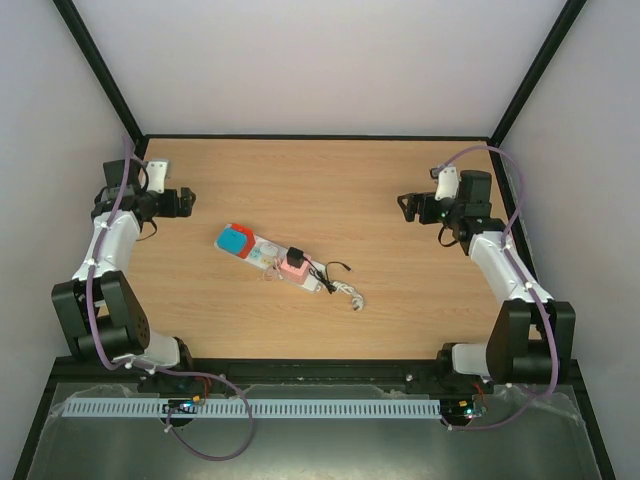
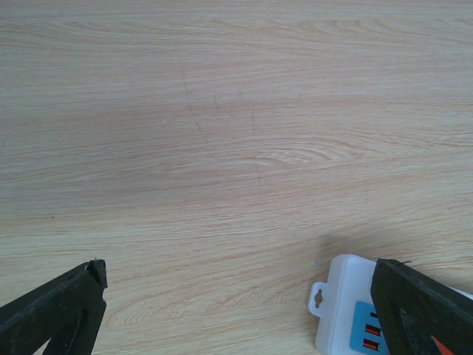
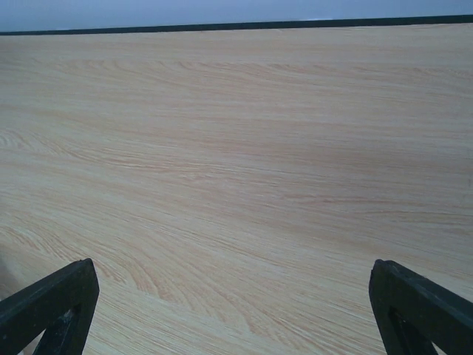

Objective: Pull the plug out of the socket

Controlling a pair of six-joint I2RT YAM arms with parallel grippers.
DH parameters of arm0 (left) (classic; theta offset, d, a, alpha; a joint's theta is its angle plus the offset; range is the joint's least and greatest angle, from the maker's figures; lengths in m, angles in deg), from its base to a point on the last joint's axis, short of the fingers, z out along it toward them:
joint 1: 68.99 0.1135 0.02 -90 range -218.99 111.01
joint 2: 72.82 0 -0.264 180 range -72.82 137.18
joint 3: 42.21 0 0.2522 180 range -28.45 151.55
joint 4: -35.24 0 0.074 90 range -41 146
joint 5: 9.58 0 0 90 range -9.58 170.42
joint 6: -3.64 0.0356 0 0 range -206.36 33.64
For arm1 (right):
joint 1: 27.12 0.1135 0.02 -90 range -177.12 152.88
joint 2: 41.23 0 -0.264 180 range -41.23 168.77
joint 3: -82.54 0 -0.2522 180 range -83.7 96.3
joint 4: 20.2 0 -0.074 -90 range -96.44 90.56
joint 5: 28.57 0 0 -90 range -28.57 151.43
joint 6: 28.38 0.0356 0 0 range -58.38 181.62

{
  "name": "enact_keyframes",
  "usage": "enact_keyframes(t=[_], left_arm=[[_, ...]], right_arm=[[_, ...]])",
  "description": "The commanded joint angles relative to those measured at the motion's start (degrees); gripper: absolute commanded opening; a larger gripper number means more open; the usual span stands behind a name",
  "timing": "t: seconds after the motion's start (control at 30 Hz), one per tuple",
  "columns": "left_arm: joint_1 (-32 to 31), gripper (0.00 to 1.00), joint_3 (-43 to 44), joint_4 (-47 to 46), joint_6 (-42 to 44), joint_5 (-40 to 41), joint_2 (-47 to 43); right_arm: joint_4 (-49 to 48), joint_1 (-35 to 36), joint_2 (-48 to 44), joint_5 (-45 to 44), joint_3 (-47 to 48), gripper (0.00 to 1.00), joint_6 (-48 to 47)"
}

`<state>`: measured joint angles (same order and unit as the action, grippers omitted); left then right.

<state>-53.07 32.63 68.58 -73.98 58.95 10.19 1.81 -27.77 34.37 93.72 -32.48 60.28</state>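
Across the wooden table (image 1: 400,300) nothing is gripped, so I judge this to be the approach step. My left pincer (image 1: 186,203) hangs at 9 o'clock of the board and my right pincer (image 1: 404,208) at 3 o'clock, each with its fingers spread wide around bare air.

The socket (image 1: 270,255) lies flat near the centre, slanting from 10 o'clock to 4 o'clock, well apart from both pincers. My left wrist view catches only its white corner at 5 o'clock, beside one finger (image 2: 417,310). The black plug (image 1: 297,253) sits in the strip nearer its 4 o'clock end, next to a pink piece (image 1: 293,267). Its thin black lead (image 1: 336,267) trails toward 3 o'clock. A short white cord (image 1: 348,296) curls off the 4 o'clock end.

Next, I reckon, one pincer should pin the strip near its blue-and-red end (image 1: 237,240) while the other closes on the plug and draws it straight up.

Open wood surrounds the strip, and the black frame (image 1: 320,137) stands well away at 12 o'clock. Only the two leads look likely to snag.
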Motion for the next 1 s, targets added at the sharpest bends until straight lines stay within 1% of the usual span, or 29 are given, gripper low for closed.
enact_keyframes(t=[0.0,0.17,0.23,0.4,0.57,0.73,0.87,0.97], left_arm=[[-0.26,1.00,-0.45,-0.41,0.83,-3.52,-1.88],[-0.23,1.00,0.27,1.94,3.09,-6.62,-1.93],[-0.24,1.00,0.26,3.04,4.58,-7.71,-2.15],[-0.33,1.00,-1.49,4.39,7.67,-10.52,-4.25],[-0.33,1.00,-2.39,6.89,10.50,-12.28,-5.91],[-0.37,1.00,-3.43,8.74,13.25,-13.69,-7.23],[-0.42,1.00,-4.87,10.32,15.84,-15.61,-8.30],[-0.39,1.00,-4.55,11.23,16.52,-15.62,-8.06]], right_arm=[[-2.11,0.57,-1.58,2.43,0.10,0.98,-1.77],[-0.62,2.16,-0.74,7.57,3.33,0.98,-3.37],[1.27,3.54,0.14,8.32,5.54,0.98,-4.76],[6.05,9.14,2.23,5.95,10.93,0.98,-8.44],[8.42,16.97,4.30,2.16,14.40,0.98,-11.17],[12.95,23.85,7.72,-1.62,19.48,0.98,-13.32],[15.79,30.30,9.60,-4.18,22.33,0.98,-14.67],[18.36,35.32,11.94,-6.06,25.22,0.98,-15.60]])
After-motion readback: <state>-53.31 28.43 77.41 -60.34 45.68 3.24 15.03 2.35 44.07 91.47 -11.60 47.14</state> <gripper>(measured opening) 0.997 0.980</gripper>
